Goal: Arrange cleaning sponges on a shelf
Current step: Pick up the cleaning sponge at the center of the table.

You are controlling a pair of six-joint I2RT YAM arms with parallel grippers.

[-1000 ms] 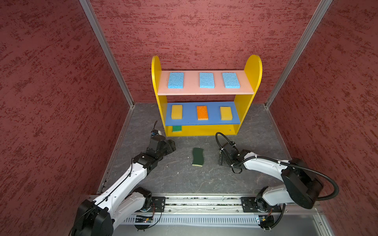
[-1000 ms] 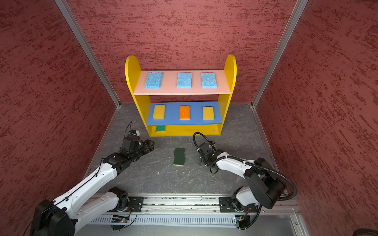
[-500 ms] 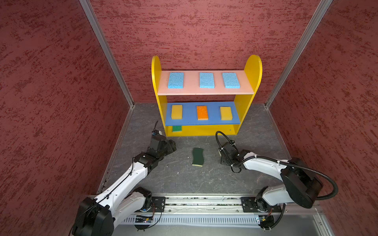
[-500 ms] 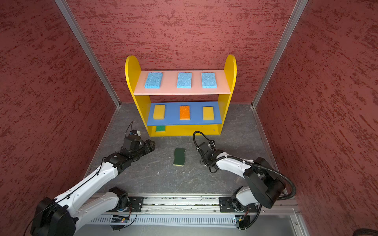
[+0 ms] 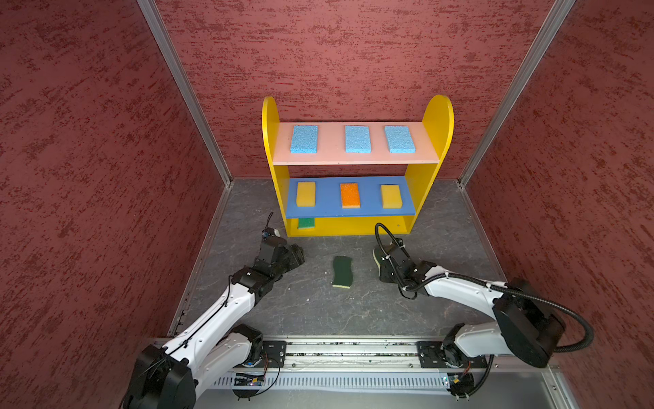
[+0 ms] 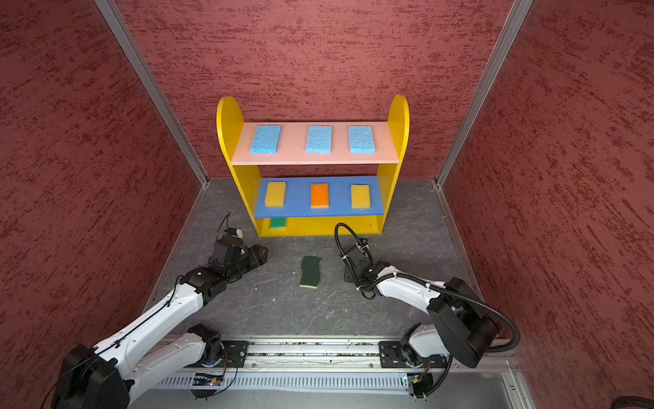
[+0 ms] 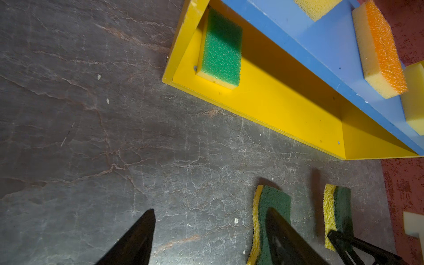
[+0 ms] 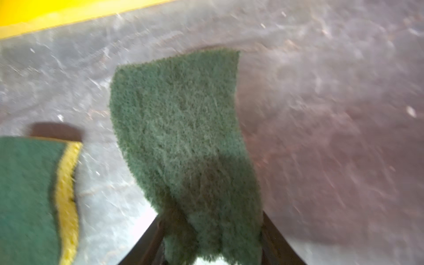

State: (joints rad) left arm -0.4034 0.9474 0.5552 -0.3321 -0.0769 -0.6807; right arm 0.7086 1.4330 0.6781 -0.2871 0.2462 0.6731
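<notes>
The grey worktop [image 5: 318, 311] is carrying the shelf [image 5: 439, 120], which is standing at the back wall. Its pink top board [image 5: 332, 141] is holding a spaced row: the left blue sponge [image 5: 304, 138], middle blue sponge [image 5: 357, 138] and right blue sponge [image 5: 399, 139]. The blue middle board [image 5: 327, 198] is holding the left yellow sponge [image 5: 305, 193], the orange-topped sponge [image 5: 350, 195] and the right yellow sponge [image 5: 391, 196]. The yellow base [image 5: 354, 226] is holding the bright green sponge [image 5: 306, 223] at the shelf's left end.

In front of the shelf's middle, the loose dark green sponge [image 5: 342, 271] is lying flat on the worktop. The held dark green sponge [image 5: 377, 256] is sitting further toward the shelf's right end, in the right gripper [image 5: 384, 263], whose jaws are pinching it. The left gripper [image 5: 295, 255] is hanging low before the shelf's left end, jaws standing wide with nothing between them.

Both top views are showing just the front edge of the bright green sponge under the blue board. The left wrist view is showing the bright green sponge [image 7: 221, 48] whole, with its yellow underlayer, lying just beside the side panel. The top views are hiding most of the held piece behind the arm. The right wrist view, though blurred, is showing the held dark green sponge [image 8: 183, 128] bending between the jaws.
</notes>
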